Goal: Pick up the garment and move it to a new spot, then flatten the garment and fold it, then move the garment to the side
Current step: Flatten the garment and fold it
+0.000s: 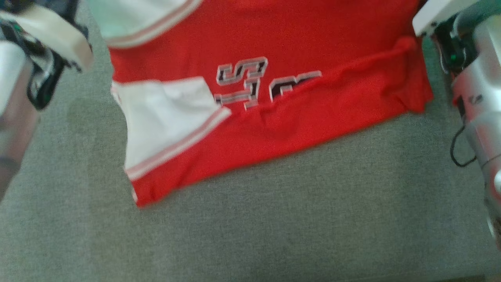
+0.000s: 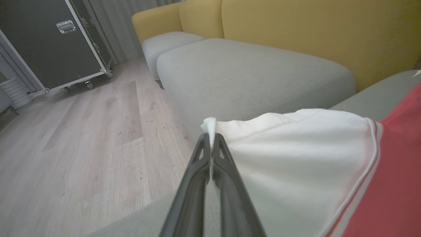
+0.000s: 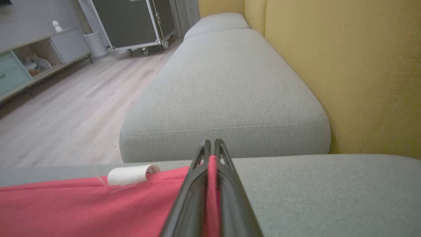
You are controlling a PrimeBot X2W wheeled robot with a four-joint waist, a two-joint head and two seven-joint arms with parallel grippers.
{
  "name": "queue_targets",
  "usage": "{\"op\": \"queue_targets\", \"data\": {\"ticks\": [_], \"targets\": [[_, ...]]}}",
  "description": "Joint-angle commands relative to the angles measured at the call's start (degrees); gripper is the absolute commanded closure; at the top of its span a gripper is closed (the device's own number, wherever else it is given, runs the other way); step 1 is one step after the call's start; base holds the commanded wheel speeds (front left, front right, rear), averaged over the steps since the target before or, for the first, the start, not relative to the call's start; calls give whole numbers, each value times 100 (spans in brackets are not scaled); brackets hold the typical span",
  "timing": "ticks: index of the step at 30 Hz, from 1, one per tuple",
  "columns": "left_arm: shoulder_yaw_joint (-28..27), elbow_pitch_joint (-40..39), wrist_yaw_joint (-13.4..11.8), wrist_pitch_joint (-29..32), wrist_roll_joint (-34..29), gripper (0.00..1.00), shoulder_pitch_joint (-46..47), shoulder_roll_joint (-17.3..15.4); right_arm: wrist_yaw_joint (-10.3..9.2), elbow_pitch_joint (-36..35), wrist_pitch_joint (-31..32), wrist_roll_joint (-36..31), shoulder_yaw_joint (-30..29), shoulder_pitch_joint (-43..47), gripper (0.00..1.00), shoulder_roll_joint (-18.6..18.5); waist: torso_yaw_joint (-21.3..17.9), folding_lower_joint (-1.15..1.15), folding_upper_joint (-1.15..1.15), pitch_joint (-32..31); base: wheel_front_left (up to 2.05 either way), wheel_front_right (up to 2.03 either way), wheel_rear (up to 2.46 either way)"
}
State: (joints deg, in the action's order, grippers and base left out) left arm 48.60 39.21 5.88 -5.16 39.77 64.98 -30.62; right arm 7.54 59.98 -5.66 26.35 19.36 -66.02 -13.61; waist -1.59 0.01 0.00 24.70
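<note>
The grey seat cushion [image 1: 274, 235] carries the garment [image 1: 297, 35], a red jersey lying on the cushion's far half. The garment's long axis runs across the cushion from left to right, slightly skewed: its lower edge reaches closer to the cushion's front at the left end than at the right. The upper part of the garment is cut off by the top of the head view, which is blurred. A white sleeve [image 1: 164, 117] lies folded over the red fabric at the cushion's left side. The lettering [image 1: 242, 78] is partly covered by the sleeve and by a fold ridge [image 1: 352, 66], and cannot be read. The left gripper [image 2: 210, 140] is clamped on the sleeve's edge, above the cushion's left part. The right gripper [image 3: 212, 146] is pinched tight on red fabric above the cushion. A small white cylinder [image 3: 130, 174] rests on the garment there; what it is cannot be told.
</note>
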Motion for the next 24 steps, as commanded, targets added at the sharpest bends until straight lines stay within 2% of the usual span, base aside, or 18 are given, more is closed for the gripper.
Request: {"op": "queue_targets", "data": {"ticks": [1,4,10,15,20,24], "targets": [[-293,138,18,-214,-64,100,478,-209,-5,-108,-194,113,-42,-259,100,97,-18,-1,0,1,0,0,0],[-281,491,53,-539,-130,100,692,-71,-5,-39,-419,218,-24,-333,100,148,-9,-1,0,-22,0,0,0],[-140,814,117,-807,-154,100,658,122,-5,75,-497,462,133,-211,100,99,62,-1,0,-145,0,0,0],[86,747,155,-803,222,100,224,201,-5,106,-374,752,414,122,100,-73,146,-1,0,-373,0,0,0],[538,35,158,-450,924,100,-391,-76,-5,101,-152,939,831,564,100,-370,244,-1,0,-659,0,0,0],[938,-787,159,78,1500,100,-882,-438,-5,83,123,1101,1169,913,100,-636,323,-1,0,-855,0,0,0]]}}
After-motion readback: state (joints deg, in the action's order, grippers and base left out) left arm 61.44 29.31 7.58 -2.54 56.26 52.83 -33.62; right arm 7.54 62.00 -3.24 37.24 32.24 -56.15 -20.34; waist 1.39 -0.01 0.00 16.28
